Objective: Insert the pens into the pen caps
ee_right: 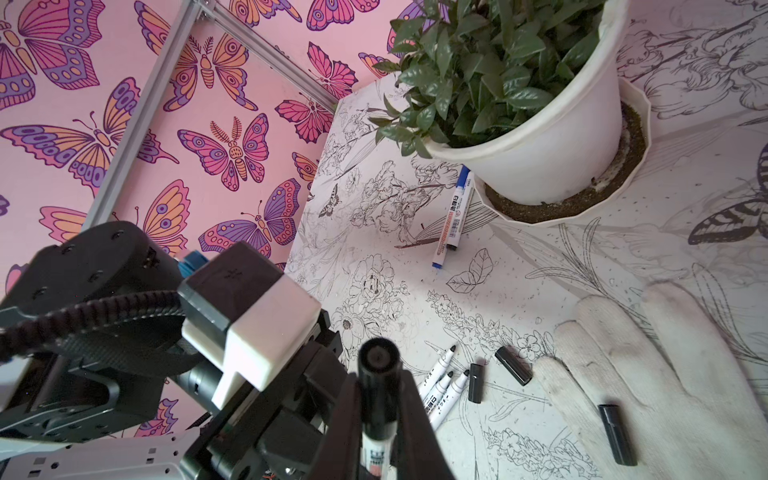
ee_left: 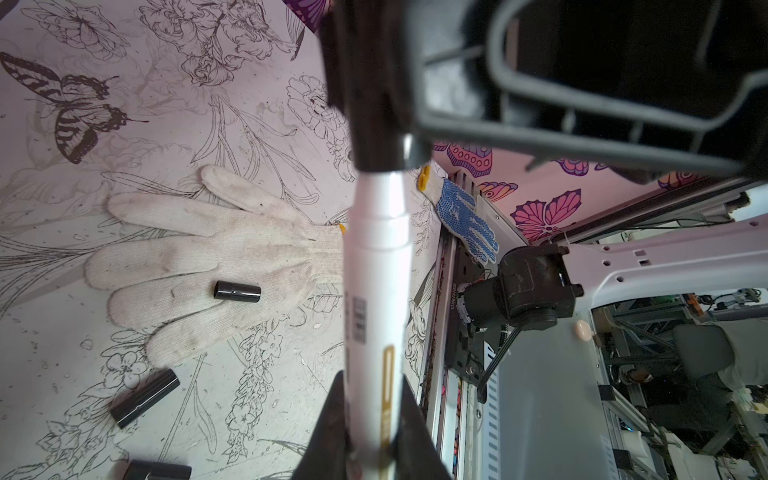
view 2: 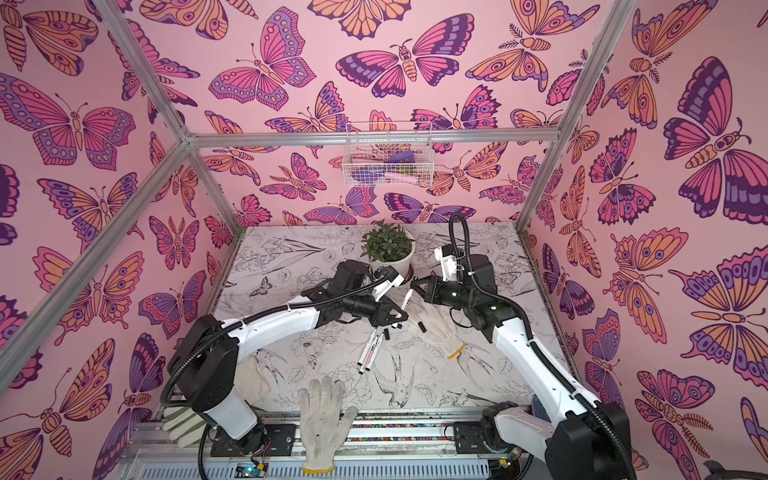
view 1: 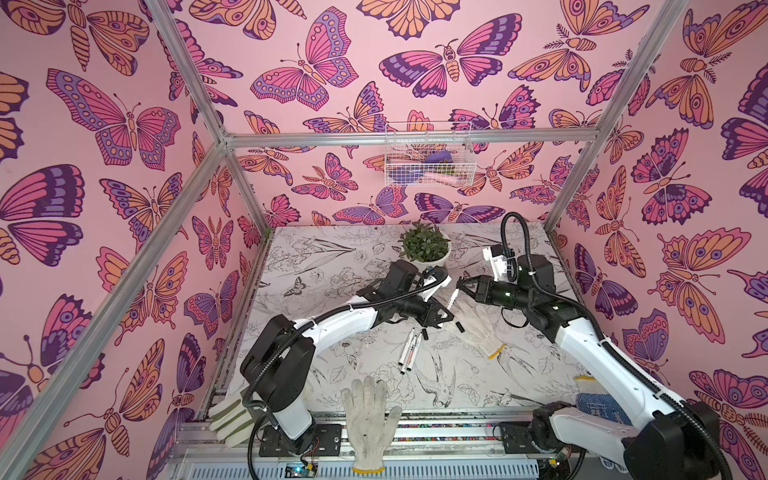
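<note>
1. The pen (ee_left: 376, 270) you are capping hangs tilted in the air just right of the table's (view 1: 299, 266) middle, above the fingers of a white glove (view 1: 480, 332).
2. Your left gripper (ee_left: 372, 415) is clenched on the pen's white barrel. Your right gripper (ee_right: 376, 386) is clenched on the black cap (ee_left: 376, 149) that sits over the pen's other end. You cannot tell whether the cap is pushed fully home.
3. Three uncapped pens (ee_right: 440, 378) lie side by side on the table just near and left of that glove, with their black tips pointing to the far side.
4. Three loose black caps (ee_right: 513, 365) lie close by. Two are on the table right by those tips and one is on the glove's fingers.
5. At the far middle, the white plant pot (ee_right: 552, 158) holds a leafy green plant (ee_right: 478, 62). It stands in a saucer (ee_right: 640, 124) with soil around the pot's base.
6. A blue-capped pen (ee_right: 451, 220) lies against the saucer, and a second pen is partly hidden beside it.
7. The wire basket (view 1: 390, 166) on the far wall holds purple and pink things that are too small to name.
8. A second white glove (view 1: 368, 419) lies at the near edge, a blue-dotted glove (view 1: 598, 409) at near right, and a pale glove (view 1: 228, 417) at near left.
</note>
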Motion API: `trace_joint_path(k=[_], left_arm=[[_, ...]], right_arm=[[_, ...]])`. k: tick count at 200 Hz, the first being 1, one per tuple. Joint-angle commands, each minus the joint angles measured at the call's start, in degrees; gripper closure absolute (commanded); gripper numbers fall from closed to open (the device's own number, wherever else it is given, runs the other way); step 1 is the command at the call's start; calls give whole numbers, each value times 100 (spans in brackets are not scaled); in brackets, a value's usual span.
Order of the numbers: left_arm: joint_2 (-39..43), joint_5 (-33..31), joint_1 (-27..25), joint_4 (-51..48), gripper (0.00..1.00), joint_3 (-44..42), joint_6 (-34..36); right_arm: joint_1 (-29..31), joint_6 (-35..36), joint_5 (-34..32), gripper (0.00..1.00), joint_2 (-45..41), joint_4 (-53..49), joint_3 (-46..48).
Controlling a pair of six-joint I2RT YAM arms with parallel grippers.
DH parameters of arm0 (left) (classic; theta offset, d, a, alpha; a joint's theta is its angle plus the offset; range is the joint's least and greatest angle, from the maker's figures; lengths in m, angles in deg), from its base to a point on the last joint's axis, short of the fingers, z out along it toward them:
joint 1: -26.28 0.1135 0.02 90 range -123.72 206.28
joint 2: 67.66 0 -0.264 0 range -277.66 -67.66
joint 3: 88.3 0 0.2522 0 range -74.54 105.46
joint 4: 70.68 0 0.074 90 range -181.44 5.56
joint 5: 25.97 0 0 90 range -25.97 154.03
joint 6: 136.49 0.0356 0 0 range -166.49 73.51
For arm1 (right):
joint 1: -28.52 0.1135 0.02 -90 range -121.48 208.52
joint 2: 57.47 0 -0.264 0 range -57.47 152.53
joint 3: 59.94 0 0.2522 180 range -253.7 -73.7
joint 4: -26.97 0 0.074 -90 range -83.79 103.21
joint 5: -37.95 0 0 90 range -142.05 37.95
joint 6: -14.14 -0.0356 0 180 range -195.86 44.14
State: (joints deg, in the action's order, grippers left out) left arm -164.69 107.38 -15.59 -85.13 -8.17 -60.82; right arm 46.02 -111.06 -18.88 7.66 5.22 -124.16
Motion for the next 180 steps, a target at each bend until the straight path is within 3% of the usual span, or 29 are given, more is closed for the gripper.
trace_joint_path(k=[1,52,89,120,149,180], left_arm=[[-199,-234,91,414,100,216,-399],[-405,331,140,710,100,665,-710],[-272,232,298,1034,100,663,-1133],[-85,-358,448,1745,100,499,-1744],[177,-1039,447,1716,100,573,-1548],[431,-2310,448,1202,100,631,-1246]], right_arm=[[92,-381,35,100,-289,346,125],[285,-283,-82,100,-171,385,110],[555,-194,-63,100,-78,350,81],[627,240,66,100,20,5,20],[645,535,168,100,135,-305,61],[700,901,274,100,194,-731,99]])
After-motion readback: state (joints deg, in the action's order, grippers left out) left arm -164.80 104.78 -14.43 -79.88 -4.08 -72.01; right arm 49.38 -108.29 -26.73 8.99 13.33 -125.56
